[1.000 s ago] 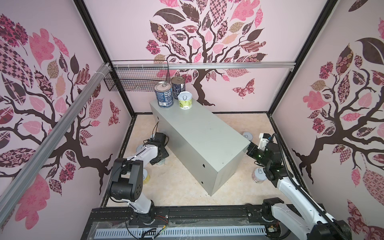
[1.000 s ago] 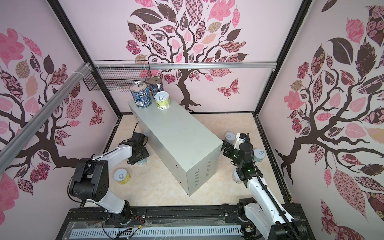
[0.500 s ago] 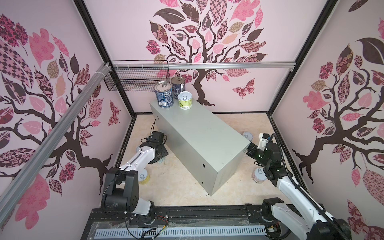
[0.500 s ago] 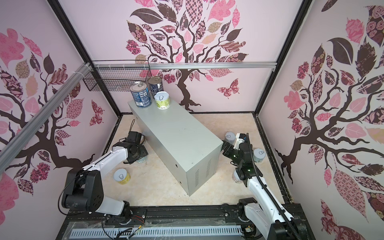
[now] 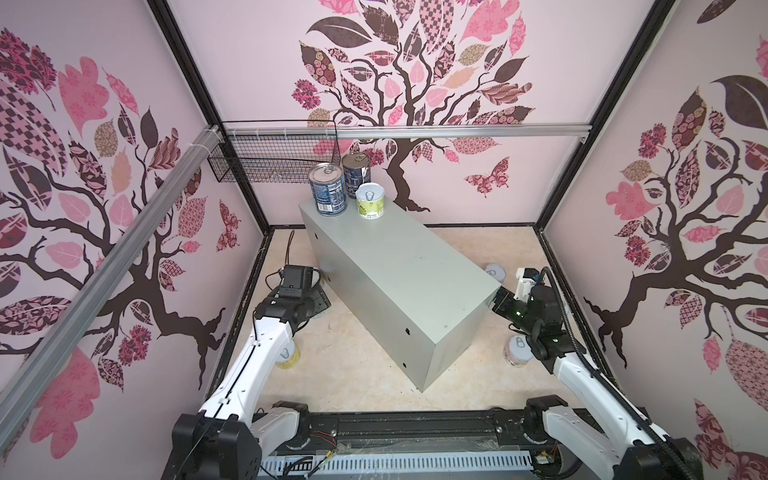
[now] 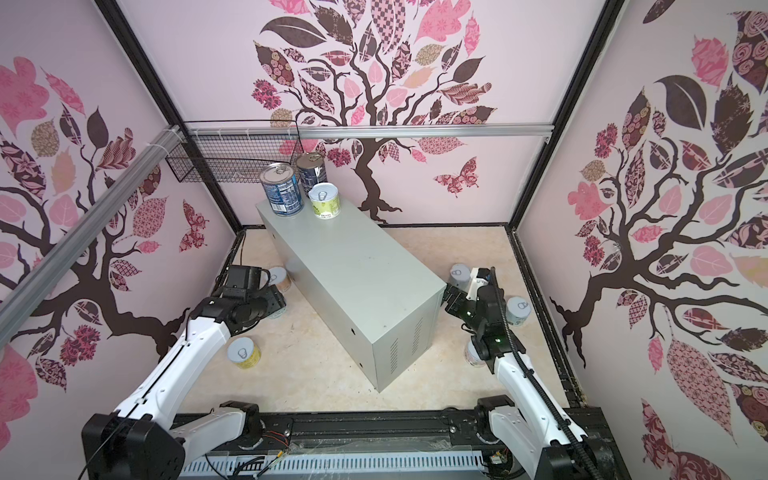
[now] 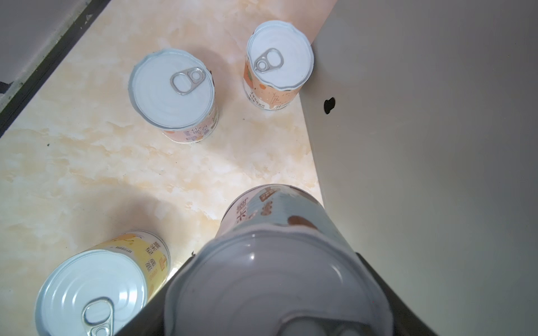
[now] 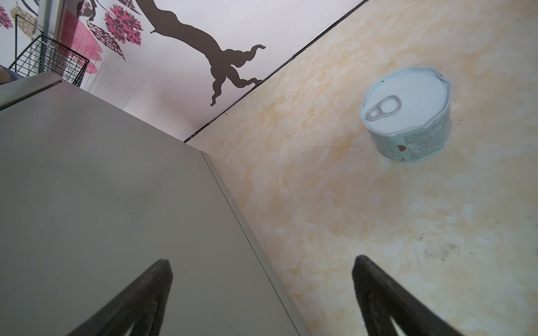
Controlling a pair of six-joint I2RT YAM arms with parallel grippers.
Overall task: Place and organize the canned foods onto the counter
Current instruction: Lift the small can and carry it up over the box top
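Note:
The counter (image 5: 399,266) (image 6: 353,257) stands slantwise on the floor. At its far end are two dark-blue cans (image 5: 328,189) (image 5: 356,170) and a short green-labelled can (image 5: 370,201). My left gripper (image 5: 313,299) (image 7: 275,276) is low beside the counter's left wall, shut on a pale blue and pink can (image 7: 276,256). Two peach cans (image 7: 173,93) (image 7: 278,61) and a yellow can (image 7: 96,288) (image 6: 244,353) stand on the floor near it. My right gripper (image 6: 451,297) (image 8: 262,261) hangs open and empty beside the counter's near right corner. A pale blue can (image 8: 407,113) stands beyond it.
Further short cans stand on the floor right of the counter (image 6: 459,274) (image 6: 518,309) (image 5: 517,351). A black wire basket (image 5: 270,164) hangs on the back wall behind the counter's far end. Walls close in on three sides, and a black rail (image 5: 395,428) runs along the front.
The left arm has stretched out, its elbow swinging down toward the front rail, while its gripper with the can has risen. The right arm has barely moved.

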